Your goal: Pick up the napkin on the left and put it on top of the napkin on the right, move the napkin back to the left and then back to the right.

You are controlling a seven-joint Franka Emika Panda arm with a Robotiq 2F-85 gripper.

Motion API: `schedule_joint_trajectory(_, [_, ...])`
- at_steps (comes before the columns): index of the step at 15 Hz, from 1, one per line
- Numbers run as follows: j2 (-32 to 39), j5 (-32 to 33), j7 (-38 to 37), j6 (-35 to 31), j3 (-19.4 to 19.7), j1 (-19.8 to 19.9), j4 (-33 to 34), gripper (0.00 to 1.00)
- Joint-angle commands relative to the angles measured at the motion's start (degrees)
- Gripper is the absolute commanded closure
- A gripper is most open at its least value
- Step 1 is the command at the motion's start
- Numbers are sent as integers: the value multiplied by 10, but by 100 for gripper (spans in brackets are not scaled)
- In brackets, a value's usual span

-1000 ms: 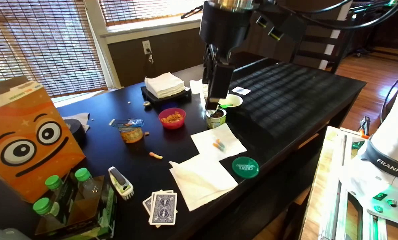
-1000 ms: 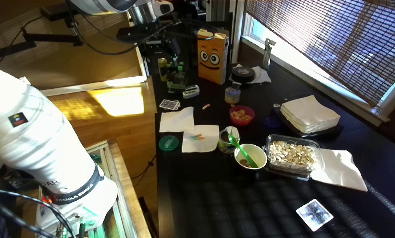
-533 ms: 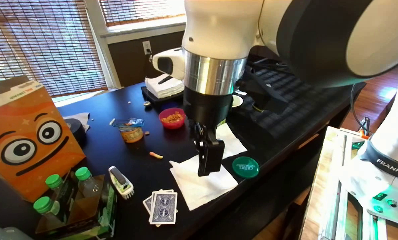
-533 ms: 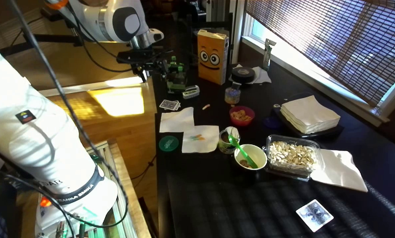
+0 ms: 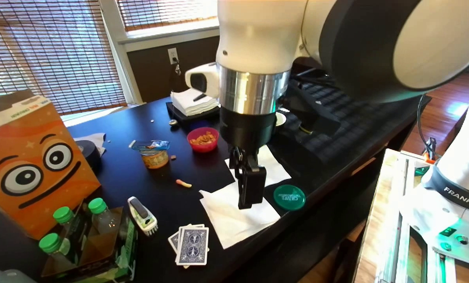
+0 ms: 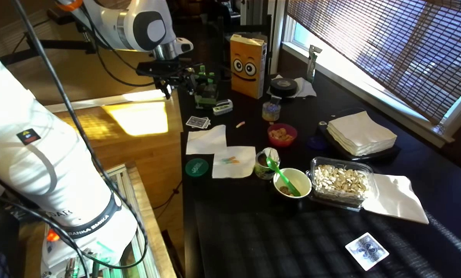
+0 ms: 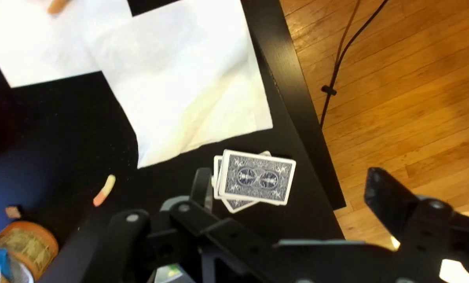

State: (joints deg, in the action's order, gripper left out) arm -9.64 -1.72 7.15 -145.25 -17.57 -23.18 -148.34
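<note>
A plain white napkin (image 5: pixel 226 214) lies near the table's edge; it also shows in an exterior view (image 6: pixel 205 141) and in the wrist view (image 7: pixel 187 59). Its corner meets a second white napkin (image 5: pixel 273 167) that bears gummy worms (image 6: pixel 230 160). This second napkin also shows in the wrist view (image 7: pixel 26 51). My gripper (image 7: pixel 290 173) is open and empty, its two fingers (image 7: pixel 389 200) wide apart. In both exterior views the gripper (image 6: pixel 180 94) hangs above table height, apart from both napkins. In an exterior view the gripper (image 5: pixel 251 206) covers part of the plain napkin.
Playing cards (image 7: pixel 258 179) lie beside the plain napkin. A green lid (image 5: pixel 289 197), brush (image 5: pixel 142 214), bottle carrier (image 5: pixel 101 251) and orange box (image 5: pixel 34 165) stand around. A can (image 6: pixel 262 168), white bowl (image 6: pixel 305 183), seed tub (image 6: pixel 340 181) and napkin stack (image 6: pixel 361 133) are farther off.
The gripper has come down and toward the near table end since one second ago, then shifted only slightly in the last half second. Both napkins lie as before.
</note>
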Motion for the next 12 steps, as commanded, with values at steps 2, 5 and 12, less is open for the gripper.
schedule_joint_trajectory(2, [102,-25,-6,-21,3,19,13,0])
schedule_joint_trajectory(5, [165,-7,-19,-61,3,33,21,0])
schedule_joint_trajectory(12, [255,50,-67,-177,27,34,29,0])
